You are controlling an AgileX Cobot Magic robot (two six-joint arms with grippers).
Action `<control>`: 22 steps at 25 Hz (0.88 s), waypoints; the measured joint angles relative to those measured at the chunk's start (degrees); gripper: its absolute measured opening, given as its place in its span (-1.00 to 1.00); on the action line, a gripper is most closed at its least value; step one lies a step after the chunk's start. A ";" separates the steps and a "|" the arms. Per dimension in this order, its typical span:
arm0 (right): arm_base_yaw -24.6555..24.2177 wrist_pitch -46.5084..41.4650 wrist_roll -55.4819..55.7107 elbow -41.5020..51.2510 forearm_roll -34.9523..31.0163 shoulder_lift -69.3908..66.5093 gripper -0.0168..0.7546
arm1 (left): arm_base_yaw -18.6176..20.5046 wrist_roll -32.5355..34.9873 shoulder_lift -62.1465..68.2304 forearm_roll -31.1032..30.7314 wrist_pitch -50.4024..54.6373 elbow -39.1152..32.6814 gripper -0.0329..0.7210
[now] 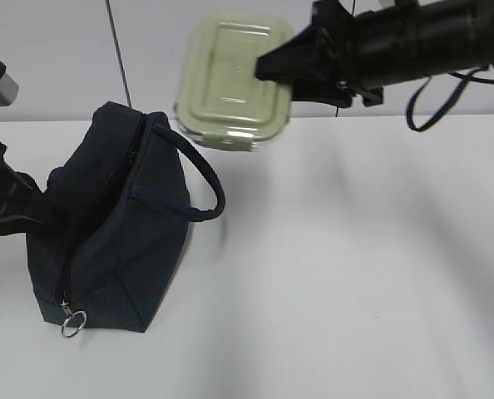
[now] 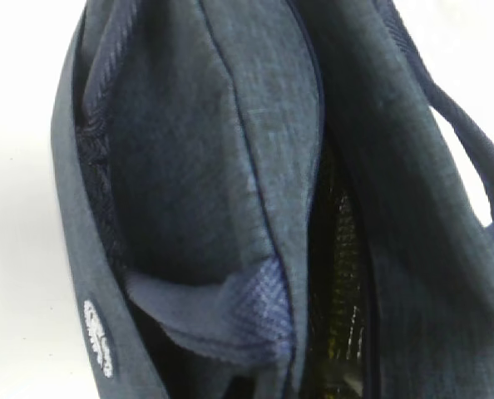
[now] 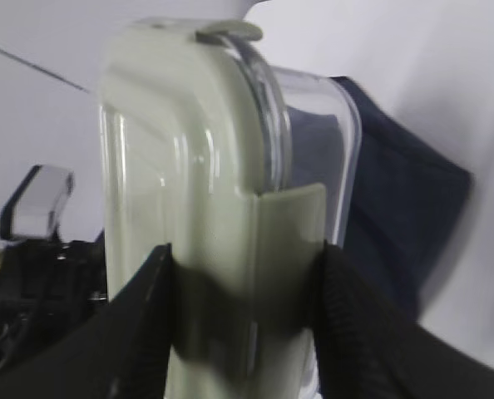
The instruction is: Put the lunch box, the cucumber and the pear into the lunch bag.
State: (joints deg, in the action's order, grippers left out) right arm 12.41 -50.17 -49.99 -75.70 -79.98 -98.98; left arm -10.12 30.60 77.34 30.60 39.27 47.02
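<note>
Here the right hand (image 3: pixel 247 307) grips the glossy, rounded lunch box (image 1: pixel 234 79).

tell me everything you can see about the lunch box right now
The lunch box is a rounded-rectangle container with a pale sage-green lid, side clip flaps and a clear, glass-like base. It looks shut. The right pincer clamps it across one edge, holding it in the air, tilted on its side with the lid facing the exterior camera, just above and beside the lunch bag. Nothing else touches it.
</note>
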 joint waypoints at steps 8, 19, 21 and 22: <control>14.55 11.64 1.61 -9.74 1.29 -4.99 -0.10 | 0.00 0.00 0.00 0.00 0.06 0.00 -0.91; 14.99 12.86 26.94 -10.17 31.53 -12.59 -0.10 | 0.00 0.00 -0.25 0.05 0.09 0.02 -0.91; 15.11 12.07 30.85 -10.17 35.67 -12.59 -0.10 | 0.00 0.00 -0.39 0.25 0.09 0.02 -0.91; 15.36 12.19 32.20 -10.17 36.22 -12.59 -0.10 | 0.00 0.00 -0.44 0.25 0.09 0.02 -0.91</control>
State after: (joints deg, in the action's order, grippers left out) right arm 27.76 -37.98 -17.80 -85.87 -43.76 -111.58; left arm -10.12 30.60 76.90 30.85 39.36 47.04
